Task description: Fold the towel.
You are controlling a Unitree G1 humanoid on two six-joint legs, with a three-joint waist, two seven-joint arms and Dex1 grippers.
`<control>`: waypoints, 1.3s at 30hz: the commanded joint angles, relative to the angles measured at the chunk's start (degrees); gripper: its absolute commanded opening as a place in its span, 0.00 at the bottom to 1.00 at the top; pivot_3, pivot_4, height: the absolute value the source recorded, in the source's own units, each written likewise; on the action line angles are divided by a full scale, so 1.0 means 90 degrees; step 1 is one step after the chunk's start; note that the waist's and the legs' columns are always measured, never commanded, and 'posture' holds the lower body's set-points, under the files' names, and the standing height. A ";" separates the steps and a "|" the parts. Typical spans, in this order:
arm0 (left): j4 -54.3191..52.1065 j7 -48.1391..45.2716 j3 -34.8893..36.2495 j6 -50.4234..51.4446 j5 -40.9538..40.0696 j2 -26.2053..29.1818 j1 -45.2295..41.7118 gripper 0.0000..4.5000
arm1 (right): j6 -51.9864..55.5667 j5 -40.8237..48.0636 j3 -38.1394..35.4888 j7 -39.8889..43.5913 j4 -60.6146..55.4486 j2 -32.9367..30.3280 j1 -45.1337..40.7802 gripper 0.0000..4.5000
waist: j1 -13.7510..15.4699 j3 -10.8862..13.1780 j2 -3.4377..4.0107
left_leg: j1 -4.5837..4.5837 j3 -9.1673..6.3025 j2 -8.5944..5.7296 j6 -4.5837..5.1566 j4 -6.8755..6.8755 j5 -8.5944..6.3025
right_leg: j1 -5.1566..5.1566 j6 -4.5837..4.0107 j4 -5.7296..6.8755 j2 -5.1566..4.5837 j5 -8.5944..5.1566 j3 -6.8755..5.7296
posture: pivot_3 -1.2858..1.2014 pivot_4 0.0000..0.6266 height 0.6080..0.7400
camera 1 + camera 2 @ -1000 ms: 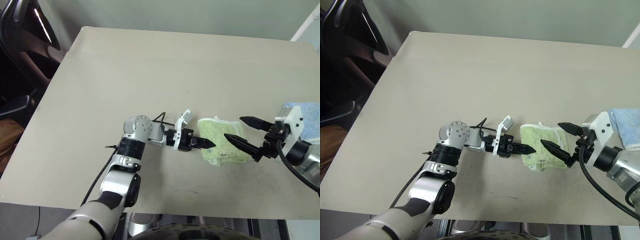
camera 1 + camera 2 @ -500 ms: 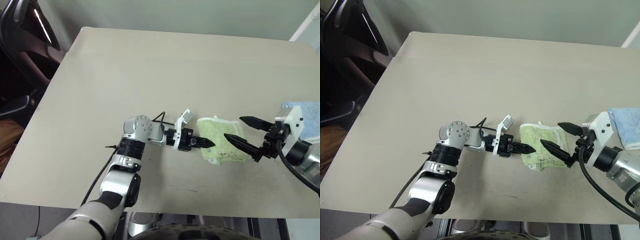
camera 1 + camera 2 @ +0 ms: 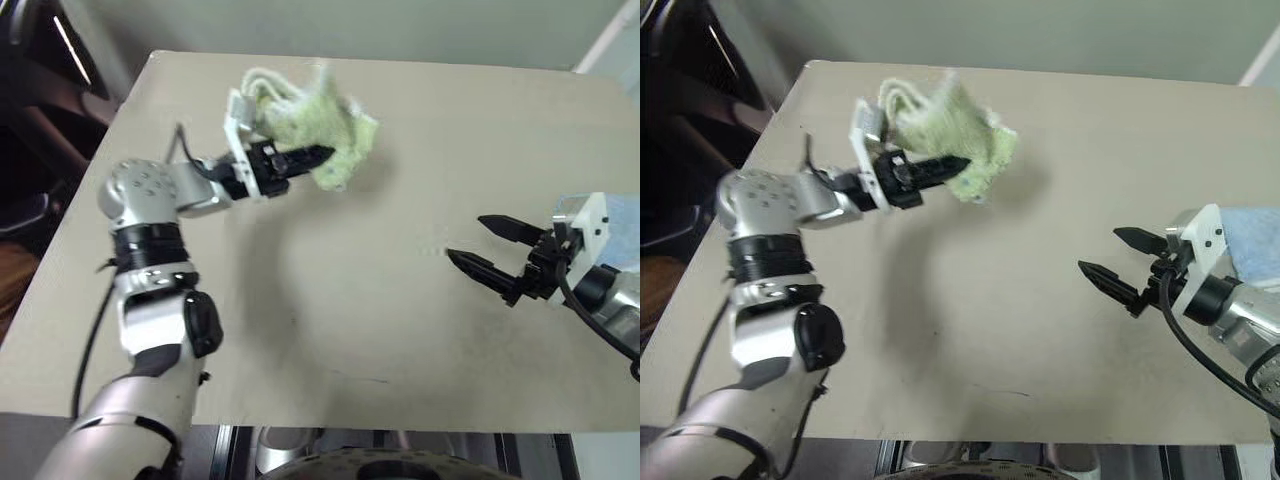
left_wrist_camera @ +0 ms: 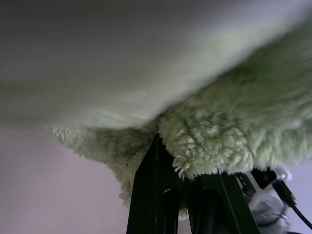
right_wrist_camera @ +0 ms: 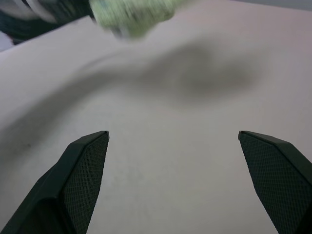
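Fluffy terry-cloth towel (image 3: 325,135); smooth matt table (image 3: 400,330); black textured fingers (image 5: 83,170).

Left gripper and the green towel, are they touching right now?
Touching. In the left wrist view, the left gripper is shut on the towel, with terry cloth pinched between its fingers.

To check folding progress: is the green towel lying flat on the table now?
No. The green towel hangs bunched in the air, clamped in the shut left gripper, above the table.

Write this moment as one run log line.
left gripper: shut on towel, lifted above table | right gripper: jaws open, empty | blue towel: table's right edge
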 commanded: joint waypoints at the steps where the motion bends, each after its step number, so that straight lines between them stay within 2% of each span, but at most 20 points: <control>1: 0.0021 0.0176 0.0274 -0.0107 -0.0116 0.0042 -0.0178 0.00 | -0.0104 -0.0004 -0.0069 -0.0032 -0.0150 0.0015 0.0045 1.00 | -0.0023 0.0017 -0.0028 | -0.0024 0.0004 0.0000 -0.0003 0.0004 -0.0002 | -0.0027 -0.0005 0.0008 -0.0007 0.0005 -0.0007 | 0.52 0.24 0.95; 3: 0.0048 0.0232 0.0295 -0.0139 -0.0126 0.0050 -0.0190 0.00 | -0.0110 -0.0011 -0.0064 -0.0030 -0.0149 0.0018 0.0050 1.00 | -0.0049 0.0017 -0.0028 | -0.0065 0.0015 0.0000 -0.0009 0.0004 -0.0001 | -0.0082 -0.0009 0.0003 -0.0014 0.0018 -0.0018 | 0.52 0.24 0.95; 5: 0.0514 0.0671 0.0730 -0.0697 -0.0004 0.0120 -0.0399 0.00 | -0.0127 -0.0033 -0.0026 -0.0021 -0.0130 0.0042 0.0051 1.00 | -0.0072 0.0018 -0.0028 | -0.0073 0.0025 0.0000 -0.0009 0.0000 -0.0001 | -0.0099 -0.0010 0.0003 -0.0017 0.0017 -0.0017 | 0.52 0.24 0.95; 12: 0.1456 0.1559 0.1345 -0.1980 0.0278 0.0447 -0.0701 0.00 | -0.0182 -0.0122 0.0181 0.0114 0.0037 0.0012 -0.0124 1.00 | -0.0159 0.0018 -0.0027 | -0.0069 0.0032 0.0003 -0.0006 0.0003 0.0010 | -0.0098 -0.0013 0.0005 -0.0017 0.0018 -0.0016 | 0.52 0.24 0.95; 17: 0.2039 0.1874 0.1493 -0.2953 0.0530 0.0793 -0.0891 0.00 | -0.0238 -0.0225 0.0335 0.0254 0.0239 -0.0023 -0.0319 1.00 | -0.0162 0.0019 -0.0027 | -0.0070 0.0033 0.0002 -0.0006 0.0007 0.0035 | -0.0096 -0.0015 0.0002 -0.0018 0.0044 -0.0017 | 0.52 0.24 0.95; 23: 0.3140 0.1808 0.1656 -0.3962 0.0704 0.1558 -0.1492 0.00 | -0.0342 -0.0407 0.0619 0.0417 0.0512 -0.0001 -0.0619 1.00 | -0.0190 0.0019 -0.0026 | -0.0076 0.0025 0.0002 -0.0023 0.0003 0.0057 | -0.0107 -0.0030 0.0007 -0.0011 0.0067 -0.0018 | 0.52 0.24 0.95; 31: 0.3688 0.1204 0.1518 -0.4691 0.0919 0.2183 -0.1835 0.00 | -0.0460 -0.0535 0.0827 0.0516 0.0674 0.0038 -0.0772 1.00 | -0.0192 0.0020 -0.0025 | -0.0111 0.0020 0.0001 -0.0023 0.0005 0.0060 | -0.0138 -0.0034 0.0006 -0.0010 0.0072 -0.0026 | 0.52 0.24 0.95; 39: 0.4774 0.0926 0.1229 -0.6210 0.1716 0.3122 -0.2350 0.00 | -0.0530 -0.0623 0.0934 0.0635 0.0818 0.0049 -0.0872 1.00 | -0.0212 0.0022 -0.0021 | -0.0129 0.0009 0.0005 -0.0030 0.0002 0.0057 | -0.0158 -0.0041 0.0005 -0.0007 0.0074 -0.0027 | 0.52 0.24 0.95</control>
